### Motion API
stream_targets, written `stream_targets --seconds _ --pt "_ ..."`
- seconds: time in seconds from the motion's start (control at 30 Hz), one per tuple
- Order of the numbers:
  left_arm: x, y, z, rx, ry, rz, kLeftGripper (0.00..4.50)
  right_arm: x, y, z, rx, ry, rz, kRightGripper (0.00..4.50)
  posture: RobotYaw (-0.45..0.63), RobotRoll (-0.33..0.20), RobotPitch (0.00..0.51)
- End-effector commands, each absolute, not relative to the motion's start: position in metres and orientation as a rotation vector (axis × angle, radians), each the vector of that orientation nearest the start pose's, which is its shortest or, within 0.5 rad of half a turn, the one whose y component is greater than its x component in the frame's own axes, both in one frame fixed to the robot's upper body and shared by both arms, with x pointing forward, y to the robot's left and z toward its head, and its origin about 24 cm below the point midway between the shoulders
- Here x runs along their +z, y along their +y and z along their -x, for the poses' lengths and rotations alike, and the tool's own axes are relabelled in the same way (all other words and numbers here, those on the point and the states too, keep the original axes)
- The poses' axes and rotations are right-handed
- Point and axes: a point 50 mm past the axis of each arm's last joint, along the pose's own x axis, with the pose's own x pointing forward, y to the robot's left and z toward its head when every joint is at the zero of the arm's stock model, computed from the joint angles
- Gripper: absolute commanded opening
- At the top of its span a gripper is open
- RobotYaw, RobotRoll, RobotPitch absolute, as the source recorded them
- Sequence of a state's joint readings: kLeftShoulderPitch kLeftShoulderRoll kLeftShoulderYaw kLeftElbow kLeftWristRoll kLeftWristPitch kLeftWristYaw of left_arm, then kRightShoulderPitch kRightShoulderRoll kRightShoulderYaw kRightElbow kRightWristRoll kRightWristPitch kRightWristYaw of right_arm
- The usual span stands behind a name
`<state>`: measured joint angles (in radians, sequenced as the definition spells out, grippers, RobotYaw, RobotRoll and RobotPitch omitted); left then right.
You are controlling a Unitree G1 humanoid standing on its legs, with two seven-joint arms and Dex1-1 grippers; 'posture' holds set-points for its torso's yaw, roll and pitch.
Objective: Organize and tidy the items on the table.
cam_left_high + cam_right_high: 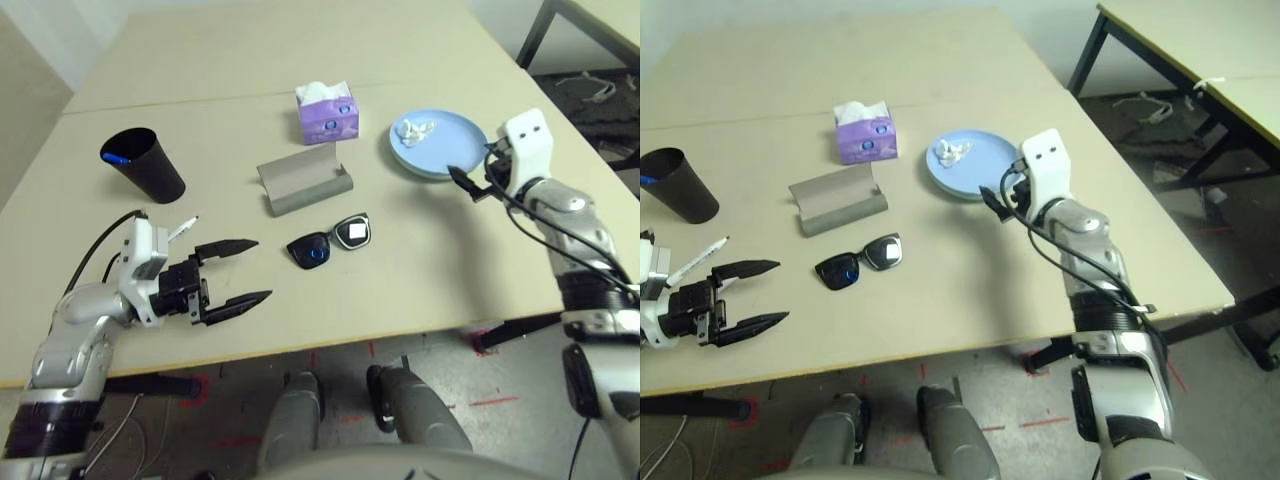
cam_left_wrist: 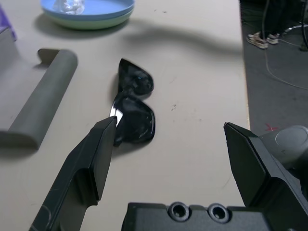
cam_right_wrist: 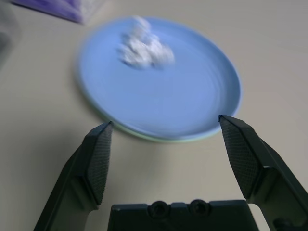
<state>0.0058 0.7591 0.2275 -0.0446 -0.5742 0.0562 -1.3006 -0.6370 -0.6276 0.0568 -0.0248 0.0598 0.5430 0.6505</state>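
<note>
Right wrist view: open right gripper [image 3: 163, 159] faces the plates [image 3: 192, 96], tissue [image 3: 144, 48] on top, perhaps loose. Left gripper [image 1: 240, 270], open beside sunglasses [image 1: 330, 242], could shove them away.

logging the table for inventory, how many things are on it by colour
black: 2, the cup and the sunglasses
grey: 1, the case
purple: 1, the tissue box
blue: 2, the top plate and the pen in the cup
green: 1, the plate under it
white: 2, the crumpled tissue and the marker by the left end effector
total: 9
</note>
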Motion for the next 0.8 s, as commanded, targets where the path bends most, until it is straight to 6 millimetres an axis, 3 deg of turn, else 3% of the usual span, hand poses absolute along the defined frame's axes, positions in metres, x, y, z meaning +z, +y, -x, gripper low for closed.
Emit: stream_targets --seconds 0.03,0.1,0.23,0.47,0.6,0.8 --pt "0.126 0.269 -0.216 -1.147 0.054 -0.241 4.5 0.21 -0.127 -0.304 0.992 0.028 1.036 4.48 -0.12 0.0 0.168" --pt "0.126 0.271 -0.215 -1.151 0.06 -0.246 4.5 0.21 -0.101 -0.294 1.16 0.053 1.114 4.48 -0.12 0.0 0.169" --pt "0.128 0.274 -0.215 -1.144 0.064 -0.255 4.5 0.214 -0.06 -0.286 1.328 0.04 1.144 4.48 -0.11 0.0 0.166" --pt "0.128 0.272 -0.212 -1.131 0.059 -0.257 4.5 0.221 -0.002 -0.296 1.418 0.051 1.071 4.48 -0.08 0.0 0.164" --pt "0.125 0.272 -0.211 -1.121 0.064 -0.27 4.5 0.217 0.011 -0.304 1.409 0.086 1.062 4.48 -0.08 0.0 0.164" --pt "0.126 0.274 -0.215 -1.089 0.049 -0.282 4.5 0.2 0.01 -0.312 1.426 0.202 1.141 4.48 -0.08 0.0 0.161"
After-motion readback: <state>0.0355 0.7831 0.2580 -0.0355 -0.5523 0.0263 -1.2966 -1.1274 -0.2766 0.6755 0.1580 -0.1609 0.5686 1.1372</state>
